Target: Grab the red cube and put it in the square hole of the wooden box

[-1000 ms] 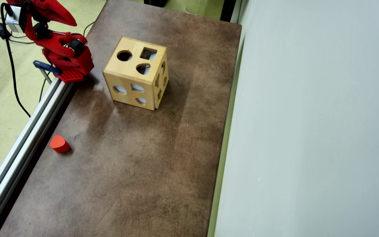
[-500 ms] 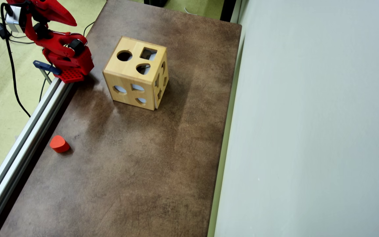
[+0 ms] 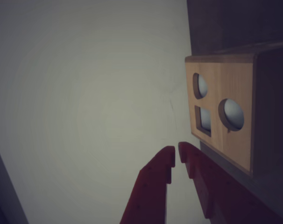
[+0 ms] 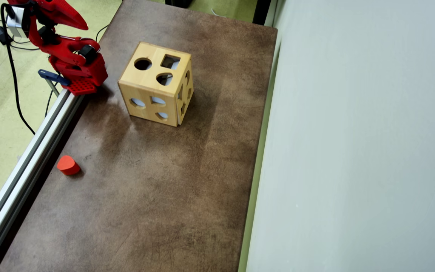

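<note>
Red block absent from the wrist view as arm sits folded at the bench corner.

Nothing has shifted over the last second: the wooden box [image 4: 156, 84] stands on the brown bench [image 4: 157, 196], its square hole [image 4: 170, 61] facing up; an orange-red rounded block [image 4: 68, 165] lies near the rail; the pincer [image 3: 174, 157], nearly closed and empty, has yet to start its reach.

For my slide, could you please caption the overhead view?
Wooden box on brown table; orange-red block near rail.
</note>
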